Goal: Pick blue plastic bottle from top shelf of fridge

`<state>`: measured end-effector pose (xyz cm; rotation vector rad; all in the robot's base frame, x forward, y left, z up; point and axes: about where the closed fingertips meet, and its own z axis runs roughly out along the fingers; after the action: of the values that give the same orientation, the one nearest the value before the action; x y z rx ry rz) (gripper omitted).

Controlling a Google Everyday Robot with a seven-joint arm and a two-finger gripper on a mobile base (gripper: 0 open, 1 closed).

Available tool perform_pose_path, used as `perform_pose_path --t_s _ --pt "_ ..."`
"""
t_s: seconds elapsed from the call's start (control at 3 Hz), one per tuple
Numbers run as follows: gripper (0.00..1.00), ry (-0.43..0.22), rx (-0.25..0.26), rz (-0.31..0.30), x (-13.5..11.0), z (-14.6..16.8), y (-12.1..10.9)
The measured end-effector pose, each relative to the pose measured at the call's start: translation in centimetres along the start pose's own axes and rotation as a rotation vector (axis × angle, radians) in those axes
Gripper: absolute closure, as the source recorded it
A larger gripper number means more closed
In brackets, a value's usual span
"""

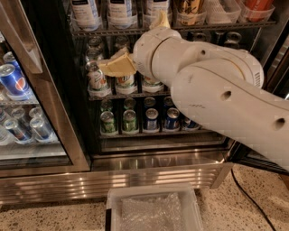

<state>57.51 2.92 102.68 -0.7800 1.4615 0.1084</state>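
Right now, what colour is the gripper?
Tan. The gripper is at the upper can rack; camera view shows it best.

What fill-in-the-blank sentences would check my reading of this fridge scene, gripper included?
1. The gripper hangs ____ the level of the top shelf.
2. The blue plastic bottle wears a ____ label with dark print.
3. The Pepsi can stands at the picture's ____ edge.
4. The white bin lies on the ____ before the fridge.

Missing words: below; white; left; table.
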Motion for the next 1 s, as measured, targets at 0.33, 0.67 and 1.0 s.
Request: perform_pose_path --t_s 0.33,0.67,1.0 --pt "0.00 -0.037 0.007 0.040 -0.8 0.3 0.4" --pt "0.19 -0.055 0.066 0.067 -0.5 -0.9 -0.9" --pt "0.39 -0.052 0.108 0.076 -0.2 -1.3 -1.2"
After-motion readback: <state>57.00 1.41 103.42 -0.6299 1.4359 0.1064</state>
